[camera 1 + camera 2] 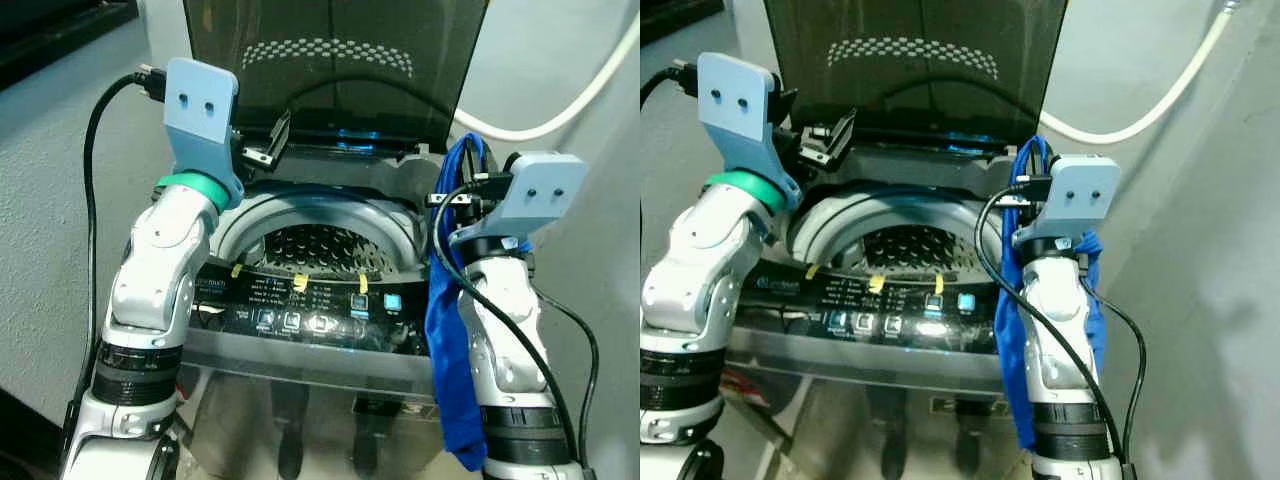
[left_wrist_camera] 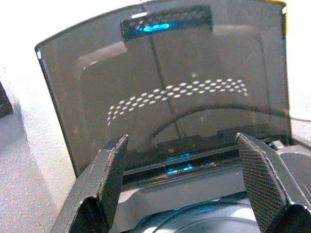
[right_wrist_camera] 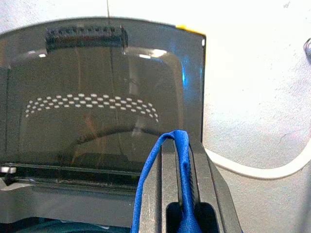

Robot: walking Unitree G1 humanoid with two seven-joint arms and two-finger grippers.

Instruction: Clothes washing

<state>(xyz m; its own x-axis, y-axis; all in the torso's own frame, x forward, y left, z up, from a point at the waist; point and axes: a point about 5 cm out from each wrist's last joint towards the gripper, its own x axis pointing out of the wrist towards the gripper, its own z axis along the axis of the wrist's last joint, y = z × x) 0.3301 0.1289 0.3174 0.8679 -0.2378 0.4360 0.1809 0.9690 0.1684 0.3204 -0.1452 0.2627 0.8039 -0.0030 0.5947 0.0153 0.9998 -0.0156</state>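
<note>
A top-loading washing machine stands before me with its dark lid (image 1: 330, 60) raised upright and the perforated steel drum (image 1: 320, 245) exposed. A blue cloth (image 1: 447, 340) hangs from my right gripper (image 3: 177, 160), which is shut on it at the machine's right rear corner; the cloth drapes down along my right forearm, outside the tub. In the right wrist view the cloth (image 3: 148, 182) loops over the closed fingers. My left gripper (image 2: 182, 145) is open with nothing between its fingers (image 2: 114, 170), held above the tub's left rear rim and facing the lid.
The lit control panel (image 1: 310, 310) runs along the machine's front edge. A white hose (image 1: 560, 110) curves across the grey wall at the right. A black cable (image 1: 95, 170) loops off my left arm. Grey wall lies to the left.
</note>
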